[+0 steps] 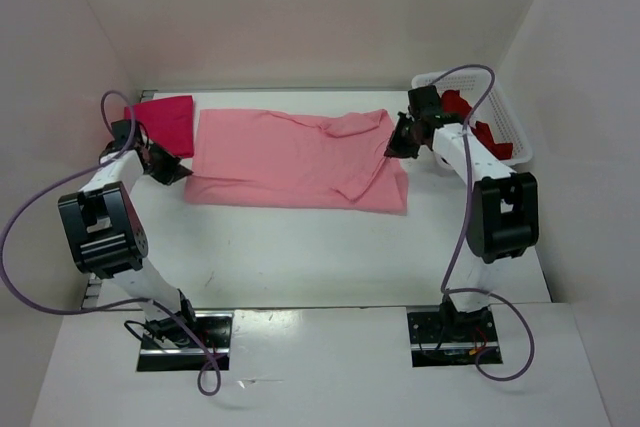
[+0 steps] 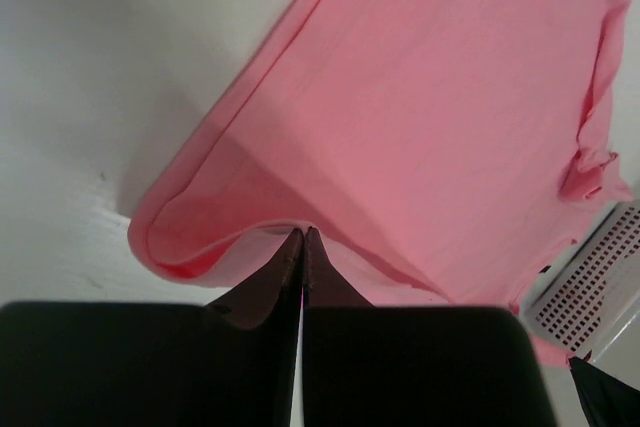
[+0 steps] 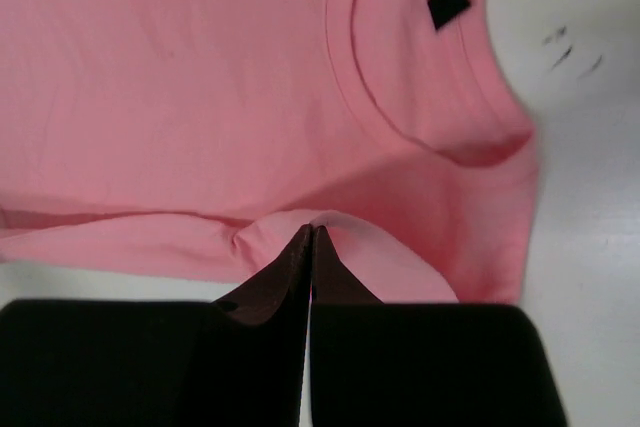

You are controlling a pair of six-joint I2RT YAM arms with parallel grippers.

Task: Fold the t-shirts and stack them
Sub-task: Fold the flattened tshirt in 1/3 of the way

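The white counter [image 1: 300,257] is hemmed in by white walls on the left, back and right. Bare surface is left open between the arm bases and the near edge of the light pink t-shirt [image 1: 290,157], which is spread flat across the back middle. Its left edge lies just beside the folded magenta t-shirt [image 1: 165,122] in the back left corner, and its right edge is near the white perforated basket [image 1: 515,142] against the right wall.

The left arm [image 1: 100,217] is bent outward and reached to the shirt's left edge, and the right arm [image 1: 500,212] is reached likewise to the right edge, by the collar [image 3: 400,97]. Both pairs of jaws are pressed together, each pinching the light pink t-shirt's border – the cloth is puckered and lifted at the tips.

The cloth is seen as soft and matte, with a stitched hem and a ribbed neckband bearing a small black label [image 3: 449,4]. A dark red t-shirt [image 1: 458,104] is bunched inside the basket – its plastic wall is pierced with rows of holes.
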